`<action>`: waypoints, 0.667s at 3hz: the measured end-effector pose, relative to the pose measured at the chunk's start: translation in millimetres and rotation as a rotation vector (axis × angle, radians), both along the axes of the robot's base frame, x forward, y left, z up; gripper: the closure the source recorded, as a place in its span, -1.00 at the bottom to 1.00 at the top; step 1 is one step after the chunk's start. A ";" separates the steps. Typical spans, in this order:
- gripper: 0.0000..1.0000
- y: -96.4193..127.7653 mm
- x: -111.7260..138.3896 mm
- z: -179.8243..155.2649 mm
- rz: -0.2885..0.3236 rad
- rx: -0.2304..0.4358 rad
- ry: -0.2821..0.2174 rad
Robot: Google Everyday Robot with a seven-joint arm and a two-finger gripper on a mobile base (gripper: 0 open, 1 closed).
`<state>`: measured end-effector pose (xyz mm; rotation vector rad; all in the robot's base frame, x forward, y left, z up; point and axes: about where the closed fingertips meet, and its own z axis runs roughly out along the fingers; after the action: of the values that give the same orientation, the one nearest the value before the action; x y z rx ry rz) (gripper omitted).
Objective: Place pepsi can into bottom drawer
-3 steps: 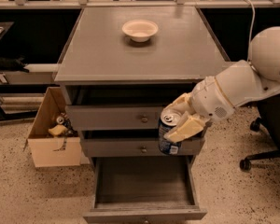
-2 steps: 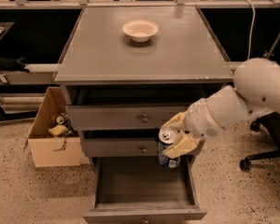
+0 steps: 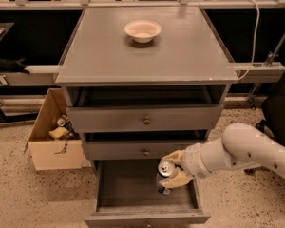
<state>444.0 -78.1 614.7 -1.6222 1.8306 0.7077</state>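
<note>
One camera view looks down at the cabinet from its near side. The end effector (image 3: pixel 173 170) reaches in from the right, its fingers (image 3: pixel 178 178) clamped on the pepsi can (image 3: pixel 163 178). The can hangs roughly upright, silver top up, inside the pulled-out bottom drawer (image 3: pixel 126 189), toward its right half. Gripping the can by its sides keeps it upright, probably so it can stand on the drawer floor once let go. Whether its base touches that floor cannot be told.

The middle drawer (image 3: pixel 133 151) sits just above and behind the end effector, so any lift out has to avoid its front. The bottom drawer's right wall lies close under the arm (image 3: pixel 247 146).

Farther off, a white bowl (image 3: pixel 142 30) rests on the counter (image 3: pixel 190 51), well apart from the can. A cardboard box (image 3: pixel 54 153) holding scraps stands on the floor to the left.
</note>
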 end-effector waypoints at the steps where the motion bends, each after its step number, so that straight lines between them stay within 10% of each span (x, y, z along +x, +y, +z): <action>1: 1.00 0.7 14.8 -13.7 -0.051 0.010 -0.031; 2: 1.00 3.2 14.5 -28.2 -0.060 0.023 -0.027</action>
<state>458.5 -74.9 586.4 -1.5486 1.8372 0.6752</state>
